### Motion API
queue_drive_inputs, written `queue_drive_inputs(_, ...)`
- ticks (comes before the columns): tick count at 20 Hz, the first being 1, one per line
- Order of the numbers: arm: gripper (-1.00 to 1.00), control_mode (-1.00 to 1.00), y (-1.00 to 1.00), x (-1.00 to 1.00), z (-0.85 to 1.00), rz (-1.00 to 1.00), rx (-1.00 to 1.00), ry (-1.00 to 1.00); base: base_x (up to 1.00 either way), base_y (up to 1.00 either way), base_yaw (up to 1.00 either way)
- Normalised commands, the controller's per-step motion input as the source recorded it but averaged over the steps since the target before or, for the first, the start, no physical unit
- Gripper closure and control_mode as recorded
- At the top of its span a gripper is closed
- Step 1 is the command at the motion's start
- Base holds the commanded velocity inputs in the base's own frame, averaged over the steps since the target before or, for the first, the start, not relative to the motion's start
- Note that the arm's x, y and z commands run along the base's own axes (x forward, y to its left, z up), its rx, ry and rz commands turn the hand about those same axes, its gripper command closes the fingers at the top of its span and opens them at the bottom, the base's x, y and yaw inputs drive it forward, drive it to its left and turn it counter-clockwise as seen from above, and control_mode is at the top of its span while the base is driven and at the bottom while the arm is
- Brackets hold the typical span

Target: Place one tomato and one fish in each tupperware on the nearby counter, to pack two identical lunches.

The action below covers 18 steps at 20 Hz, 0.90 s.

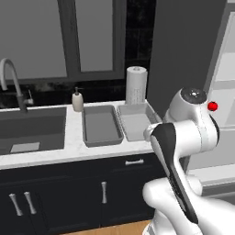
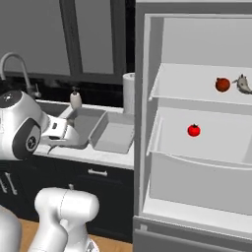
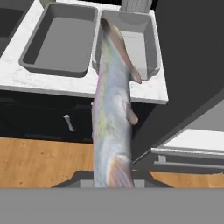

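A long silvery fish (image 3: 111,113) is held by the closed fingers in the hand view, its body stretched out above the counter (image 3: 26,78) edge and the wooden floor (image 3: 39,162). The darker tupperware (image 1: 101,125) and the lighter tupperware (image 1: 137,121) are set side by side on the counter, touching, between a soap bottle (image 1: 77,100) and a paper towel roll (image 1: 136,85). In the open fridge, a tomato (image 2: 194,130) is seen on the middle shelf, and another tomato (image 2: 222,84) beside a second fish (image 2: 241,84) on the shelf above; no writing can be read anywhere.
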Motion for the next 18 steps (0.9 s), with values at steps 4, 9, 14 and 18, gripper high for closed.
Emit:
queue_drive_inputs(4,1.0,1.0,0.0,0.0,0.0,0.0,0.0,0.0,0.4,0.71,0.0)
queue_drive_inputs(9,1.0,1.0,0.0,0.0,0.0,0.0,0.0,0.0,0.62,0.4,0.0)
queue_drive_inputs(14,1.0,-1.0,0.01,0.17,0.0,0.0,0.0,0.0,0.56,0.05,0.0)
queue_drive_inputs(18,1.0,-1.0,0.26,0.76,-0.07,0.0,0.0,0.02,0.0,0.0,0.0)
